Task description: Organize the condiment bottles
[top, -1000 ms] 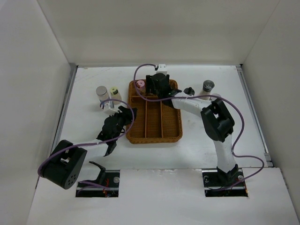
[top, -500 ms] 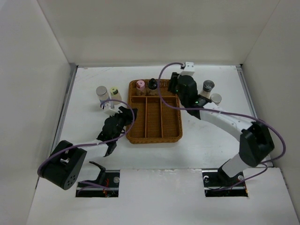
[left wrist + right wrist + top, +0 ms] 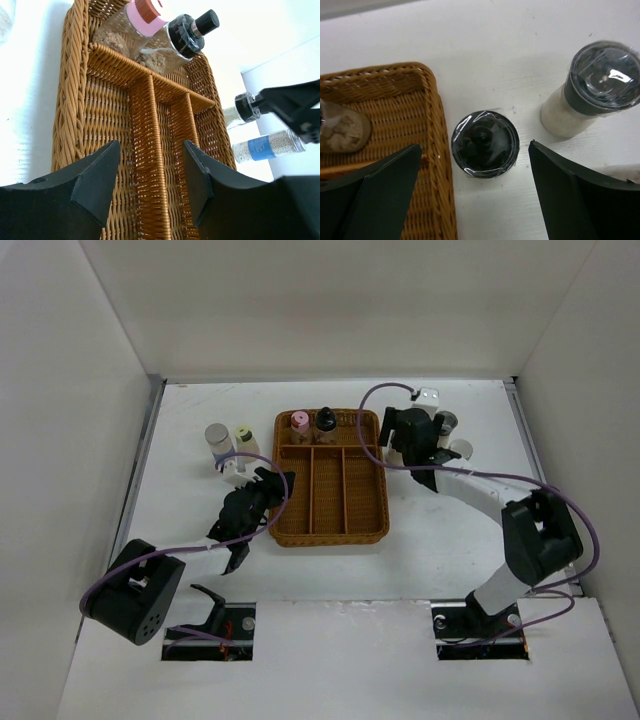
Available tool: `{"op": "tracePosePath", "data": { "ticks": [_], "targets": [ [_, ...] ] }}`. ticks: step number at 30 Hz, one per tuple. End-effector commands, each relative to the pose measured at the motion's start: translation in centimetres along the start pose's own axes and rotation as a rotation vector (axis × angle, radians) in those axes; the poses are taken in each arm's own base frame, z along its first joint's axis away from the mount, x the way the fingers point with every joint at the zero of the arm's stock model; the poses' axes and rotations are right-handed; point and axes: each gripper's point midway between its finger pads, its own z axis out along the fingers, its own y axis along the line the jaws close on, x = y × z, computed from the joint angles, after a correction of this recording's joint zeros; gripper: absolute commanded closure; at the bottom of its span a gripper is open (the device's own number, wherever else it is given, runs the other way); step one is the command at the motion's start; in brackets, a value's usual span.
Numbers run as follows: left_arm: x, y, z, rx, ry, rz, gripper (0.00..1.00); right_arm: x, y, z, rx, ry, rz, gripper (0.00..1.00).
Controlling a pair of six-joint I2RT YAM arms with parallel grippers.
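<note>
One black-capped bottle [image 3: 485, 144] is sitting beneath the right pincer [image 3: 474, 147], gaping wide and empty; it should be descending straight before closing.

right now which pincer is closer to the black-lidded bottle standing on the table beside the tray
Right. The right pincer hangs directly over the black-lidded bottle, open, a finger on each side. The left pincer sits at the wicker tray's opposite long edge.

This looks like a robot lab. A white table [image 3: 180, 440] sits boxed in by plain white walls [image 3: 330, 310] on the left, right and far sides. A left arm [image 3: 140, 590] and a right arm [image 3: 540, 535] are bolted at its near edge, with purple cables [image 3: 388, 386] looping off them.
</note>
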Motion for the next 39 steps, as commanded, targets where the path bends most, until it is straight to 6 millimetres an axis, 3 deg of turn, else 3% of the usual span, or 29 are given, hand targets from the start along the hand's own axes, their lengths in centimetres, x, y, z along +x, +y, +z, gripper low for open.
{"op": "tracePosePath", "data": {
  "ticks": [1,7,10,16,19,25,32,39],
  "targets": [
    [-1.2,-1.1,0.1,0.042,-0.046,-0.006,0.49,-0.5,-0.1,1.6,0.002,0.005,0.034,0.05],
    [-1.3,-1.1,0.1,0.041,-0.047,-0.004,0.49,1.1,0.1,3.4,-0.007,0.061,0.056,0.09],
    [-1.4,-1.2,0.1,0.043,-0.056,0.008,0.49,1.2,0.4,3.9,-0.014,0.065,0.063,0.16],
    [-1.6,-1.2,0.1,0.043,-0.06,0.009,0.48,-0.6,0.7,3.8,-0.013,0.015,0.076,0.5],
    [-1.5,-0.9,0.2,0.038,-0.053,0.006,0.48,-3.8,0.4,2.7,-0.015,-0.076,0.099,0.5],
    [-1.5,-0.9,0.3,0.038,-0.055,0.01,0.48,-8.1,4.4,0.2,-0.103,-0.188,0.082,0.51],
    [-1.8,-0.7,0.1,0.032,-0.065,0.009,0.48,-9.3,8.3,0.1,-0.157,-0.23,0.065,0.51],
    [-2.0,-0.6,0.1,0.031,-0.069,-0.001,0.47,-11.2,10.3,-0.5,-0.175,-0.298,0.063,0.51]
  ]
}}
